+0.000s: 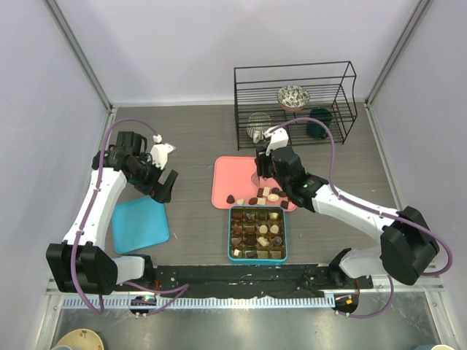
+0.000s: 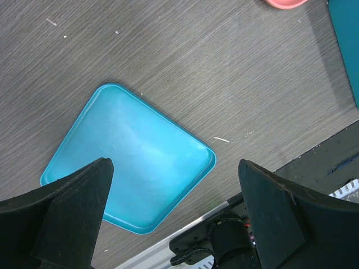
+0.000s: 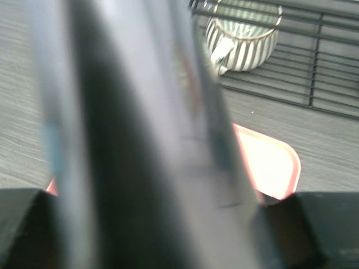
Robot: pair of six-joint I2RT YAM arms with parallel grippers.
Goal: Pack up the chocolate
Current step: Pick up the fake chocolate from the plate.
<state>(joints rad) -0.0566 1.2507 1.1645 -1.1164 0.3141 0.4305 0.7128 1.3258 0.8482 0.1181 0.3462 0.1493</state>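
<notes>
Several small chocolates, dark, mid brown and cream, lie on the near edge of the pink tray. The teal box with brown compartments sits just in front of the tray and holds several pieces. My right gripper hangs over the tray and grips a long grey tool. The tool is blurred and fills the right wrist view, hiding the chocolates; a tray corner shows beside it. My left gripper is open and empty above the teal lid.
The teal lid lies flat at the front left. A black wire rack at the back holds a striped mug, a patterned bowl and a dark green cup. The mug also shows in the right wrist view.
</notes>
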